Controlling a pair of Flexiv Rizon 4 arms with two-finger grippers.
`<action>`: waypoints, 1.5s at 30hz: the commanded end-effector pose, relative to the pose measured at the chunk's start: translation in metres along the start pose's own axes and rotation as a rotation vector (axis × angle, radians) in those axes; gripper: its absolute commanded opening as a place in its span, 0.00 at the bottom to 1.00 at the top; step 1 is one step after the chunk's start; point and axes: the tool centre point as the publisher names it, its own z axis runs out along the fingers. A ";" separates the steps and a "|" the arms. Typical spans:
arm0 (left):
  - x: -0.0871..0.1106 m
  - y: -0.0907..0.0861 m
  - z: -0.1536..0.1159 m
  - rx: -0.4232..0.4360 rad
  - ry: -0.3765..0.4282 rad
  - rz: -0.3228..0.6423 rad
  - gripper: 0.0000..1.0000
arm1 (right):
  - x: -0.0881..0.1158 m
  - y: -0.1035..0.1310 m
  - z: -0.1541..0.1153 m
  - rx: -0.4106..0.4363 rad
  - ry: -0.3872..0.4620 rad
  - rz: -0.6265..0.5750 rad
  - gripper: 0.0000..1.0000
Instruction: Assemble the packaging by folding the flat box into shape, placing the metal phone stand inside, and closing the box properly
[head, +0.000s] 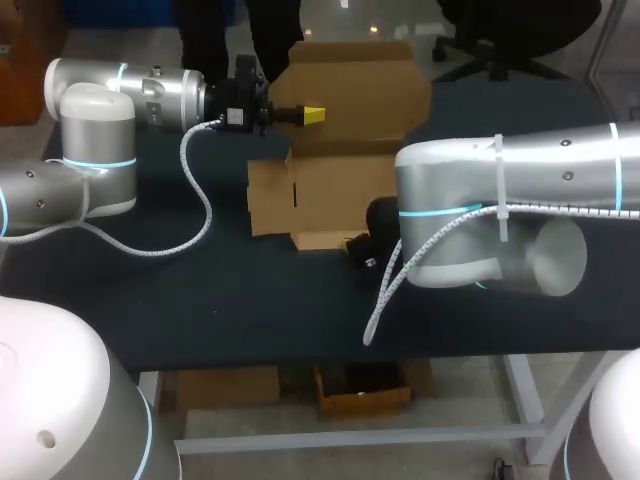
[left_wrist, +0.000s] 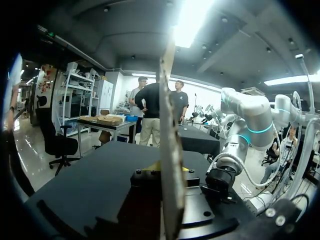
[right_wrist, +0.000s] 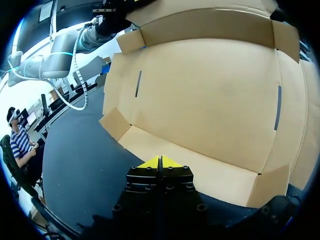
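While the left gripper (head: 311, 116) pinches the box (head: 350, 85), the right gripper (right_wrist: 160, 162) is pressed together

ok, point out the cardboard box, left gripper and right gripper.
cardboard box (head: 340, 190), head view, lower panel.
left gripper (head: 313, 116), head view, at yellow tip.
right gripper (right_wrist: 160, 162), right wrist view, between shut tips.

My left arm (head: 150, 92) comes in level from the side. The left gripper (head: 313, 116) points sideways, and its fingers seem pinched on an upright panel of the box (head: 350, 80), though the wrist view is crowded. My right arm (head: 520, 175) reaches across low, and the right gripper (right_wrist: 160, 163) has both yellow tips pressed together.
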 end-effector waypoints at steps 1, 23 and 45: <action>-0.001 0.001 -0.001 0.001 0.004 0.000 0.00 | 0.000 -0.005 0.005 0.000 -0.005 0.000 0.00; -0.001 0.001 -0.001 0.001 0.004 0.000 0.00 | -0.007 0.003 0.010 -0.025 -0.010 -0.001 0.00; 0.000 0.001 -0.001 0.001 0.004 0.000 0.00 | -0.010 -0.004 0.012 -0.017 -0.010 0.014 0.00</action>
